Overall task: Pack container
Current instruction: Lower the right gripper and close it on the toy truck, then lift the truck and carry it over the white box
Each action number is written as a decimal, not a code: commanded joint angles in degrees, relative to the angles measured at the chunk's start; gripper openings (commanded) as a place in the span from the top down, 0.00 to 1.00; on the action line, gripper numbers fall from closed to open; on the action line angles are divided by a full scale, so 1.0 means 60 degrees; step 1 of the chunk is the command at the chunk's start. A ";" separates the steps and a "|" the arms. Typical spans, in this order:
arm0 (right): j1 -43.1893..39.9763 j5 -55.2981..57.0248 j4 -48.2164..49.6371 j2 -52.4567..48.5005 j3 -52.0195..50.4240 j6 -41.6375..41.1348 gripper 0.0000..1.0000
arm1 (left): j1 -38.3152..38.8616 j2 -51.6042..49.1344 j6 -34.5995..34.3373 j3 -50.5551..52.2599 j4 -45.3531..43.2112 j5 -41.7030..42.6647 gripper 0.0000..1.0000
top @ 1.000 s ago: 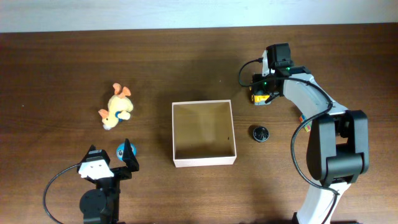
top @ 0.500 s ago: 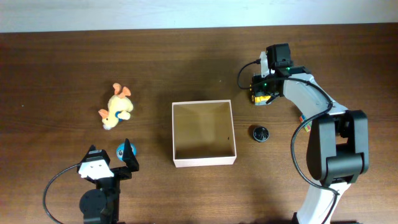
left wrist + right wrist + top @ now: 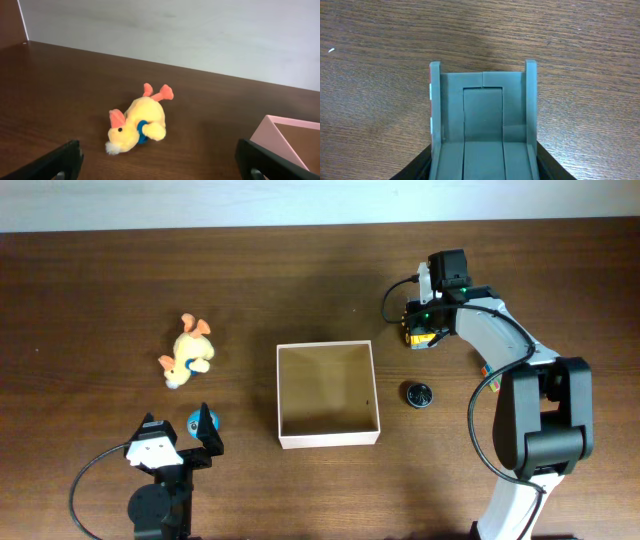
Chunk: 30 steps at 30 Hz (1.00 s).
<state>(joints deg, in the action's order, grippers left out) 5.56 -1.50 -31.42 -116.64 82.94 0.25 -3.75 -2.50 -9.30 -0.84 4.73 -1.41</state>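
Note:
The container (image 3: 328,440), a square shallow box with white walls and a tan inside, stands empty mid-table; its corner shows at the right of the left wrist view (image 3: 274,131). A yellow plush duck (image 3: 186,352) lies to its left, also in the left wrist view (image 3: 137,125). My left gripper (image 3: 178,420) is open and empty at the front left, its fingers wide apart (image 3: 160,162) short of the duck. My right gripper (image 3: 421,328) is at the back right, shut on a yellow-and-black toy (image 3: 418,337) whose grey boxy part (image 3: 483,115) fills the space between the fingers (image 3: 483,167).
A small black round object (image 3: 419,394) lies right of the container. A small blue object (image 3: 194,420) sits by the left gripper's fingers. A pale wall runs along the table's far edge (image 3: 200,35).

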 commanded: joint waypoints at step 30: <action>-0.0029 -0.0699 -0.1891 0.2845 0.0889 0.0015 0.58 | -0.0055 0.0073 -0.0047 0.0055 0.0007 0.0131 0.01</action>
<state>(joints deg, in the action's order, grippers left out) 5.56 -2.44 -41.98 -104.27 86.48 0.25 -3.75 -2.50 -9.30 -0.84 4.75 -1.43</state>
